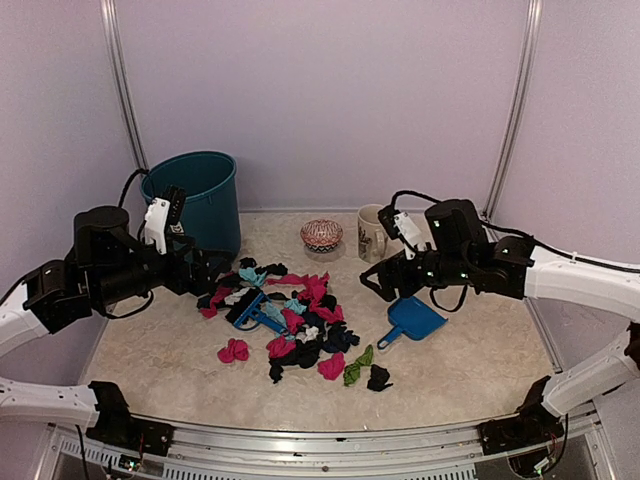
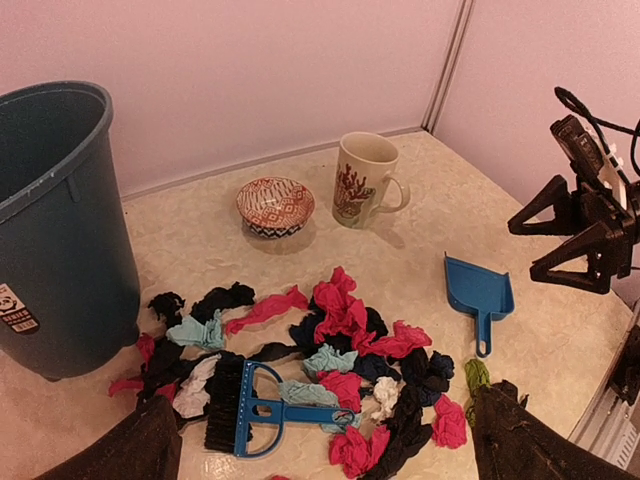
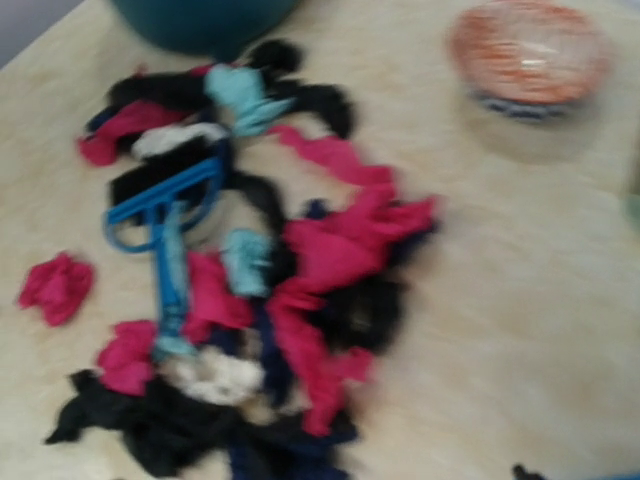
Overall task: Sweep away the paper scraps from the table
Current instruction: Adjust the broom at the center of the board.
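While both hang open and empty, my left pincer [image 1: 205,273] sits at the 9 o'clock edge of the paper scraps [image 1: 292,322], with the bin [image 1: 195,200] at its 12. My right pincer [image 1: 372,283] hovers with the mug [image 1: 372,232] at its 12 and the dustpan [image 1: 415,322] at its 5. The scraps heap mid-way across the tabletop [image 1: 480,370] around the brush [image 1: 258,312]; bare surface runs along the 6 o'clock edge.

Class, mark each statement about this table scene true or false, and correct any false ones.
1. The blue brush lies among the paper scraps. True.
2. The right hand holds the dustpan. False: the dustpan lies on the table, and that hand is open and empty, apart from it.
3. The mug stands upright beside the patterned bowl. True.
4. The bin lies tipped on its side. False: it stands upright.
5. The left hand grips the brush. False: it is open and empty.
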`<state>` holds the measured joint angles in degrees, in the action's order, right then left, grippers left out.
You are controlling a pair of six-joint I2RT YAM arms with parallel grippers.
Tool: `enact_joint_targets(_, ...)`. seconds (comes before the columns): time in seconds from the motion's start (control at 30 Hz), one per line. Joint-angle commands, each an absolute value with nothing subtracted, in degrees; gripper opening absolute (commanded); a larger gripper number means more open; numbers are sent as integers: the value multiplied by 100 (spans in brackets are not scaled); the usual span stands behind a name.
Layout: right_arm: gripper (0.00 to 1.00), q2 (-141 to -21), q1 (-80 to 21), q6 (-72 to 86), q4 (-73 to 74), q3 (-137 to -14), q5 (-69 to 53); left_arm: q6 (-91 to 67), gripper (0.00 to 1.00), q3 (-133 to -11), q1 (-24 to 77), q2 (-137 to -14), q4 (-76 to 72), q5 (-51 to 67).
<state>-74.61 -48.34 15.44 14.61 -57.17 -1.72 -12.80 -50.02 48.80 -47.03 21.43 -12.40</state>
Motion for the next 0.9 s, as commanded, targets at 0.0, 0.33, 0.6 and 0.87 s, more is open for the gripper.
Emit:
enact_joint_targets(0.0, 76, -8188, -5188, 1154, 1771, -6535, -487, -1293, 99, -4862, 4781, -4511, 2189, -1523)
enact_joint_targets(0.33, 52, -10095, -5777, 461, 2228, -8116, -845, -1379, 99, -4786, 4509, -4342, 2206, -1693)
enact_joint_targets(0.6, 43, -11228, -6068, 352, 2270, -8915, -1331, -1407, 99, -4808, 4440, -4447, 2294, -1898)
enact_joint_targets(0.87, 45, -12198, -6091, 723, 2404, -9804, -1736, -1402, 99, -4799, 4381, -4464, 2301, -1922)
